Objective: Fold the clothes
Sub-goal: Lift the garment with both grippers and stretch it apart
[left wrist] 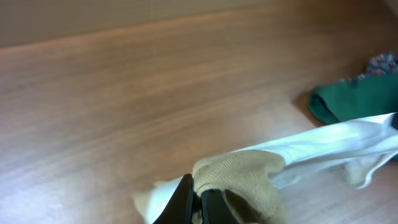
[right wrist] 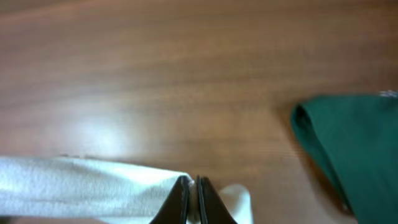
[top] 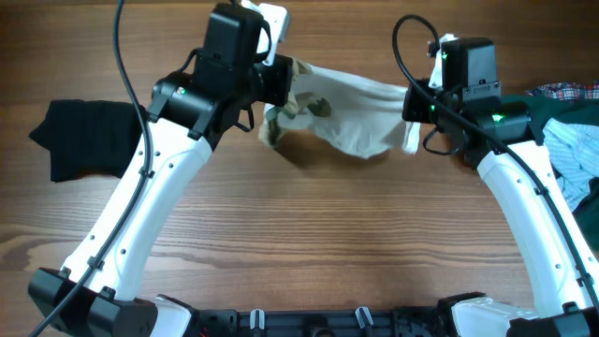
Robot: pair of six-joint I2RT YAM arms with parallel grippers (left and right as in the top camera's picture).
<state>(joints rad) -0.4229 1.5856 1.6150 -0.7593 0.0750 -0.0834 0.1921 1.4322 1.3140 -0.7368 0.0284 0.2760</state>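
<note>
Black fingers (left wrist: pixel 181 204) of the left claw (top: pixel 284 86) are sitting closest to the lens in the left wrist view, pinching tight on a tan patch (left wrist: pixel 242 174) of the cream garment (top: pixel 351 117). From that grip the fabric is stretching away as a pale band toward the other arm. The right claw (top: pixel 412 101) is doing the same at the opposite end: in its wrist view the two fingers are nearly meeting, with a fold of white cloth trapped between them and a small flap poking out just beside the tips.

Seen from overhead, the cream garment is hanging between the two claws over the far middle of the table (top: pixel 309 234), sagging in its centre and casting a shadow on the wood below. Its olive and tan patches are bunching up next to the left claw.

Other clothes are lying well apart from it. A black garment (top: pixel 84 136) is resting flat at the far left. At the far right, a green garment (top: pixel 529 114), a plaid piece (top: pixel 566 91) and a striped blue piece (top: pixel 576 150) are lying together, partly behind the right arm.
</note>
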